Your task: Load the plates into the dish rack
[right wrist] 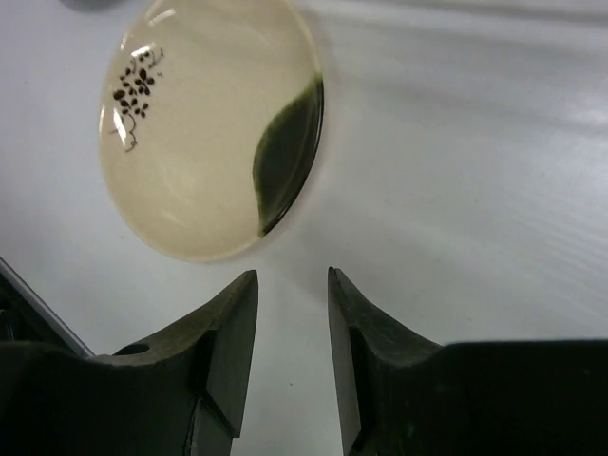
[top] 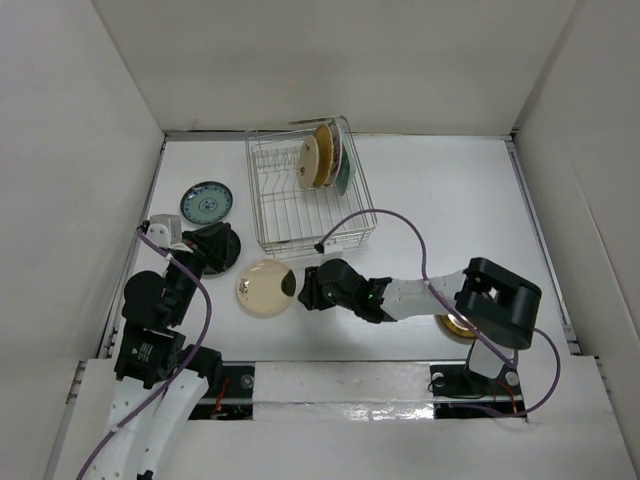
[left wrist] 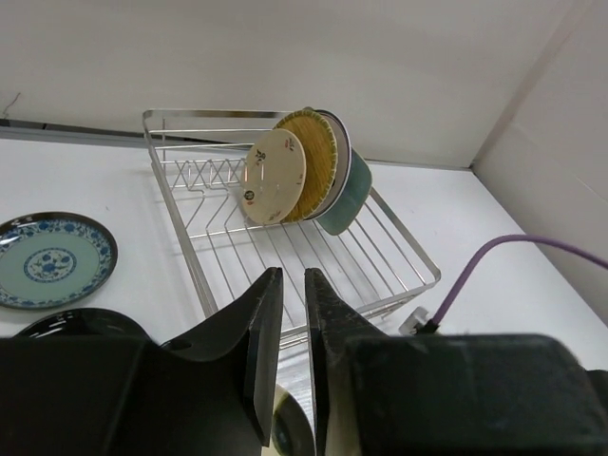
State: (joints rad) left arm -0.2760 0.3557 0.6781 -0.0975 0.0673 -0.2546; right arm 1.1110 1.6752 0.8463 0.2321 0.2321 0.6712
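Evidently after the round cream plate with a dark patch [right wrist: 190, 142], my right fingers [right wrist: 233, 328] stood half-open, empty, just short of it, left fingers [left wrist: 261, 328] near-shut on nothing; next called for pinching its rim.

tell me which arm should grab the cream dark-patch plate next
Right. The right gripper, jaws apart and empty, points at the cream plate just ahead of it; the left gripper faces the dish rack instead.
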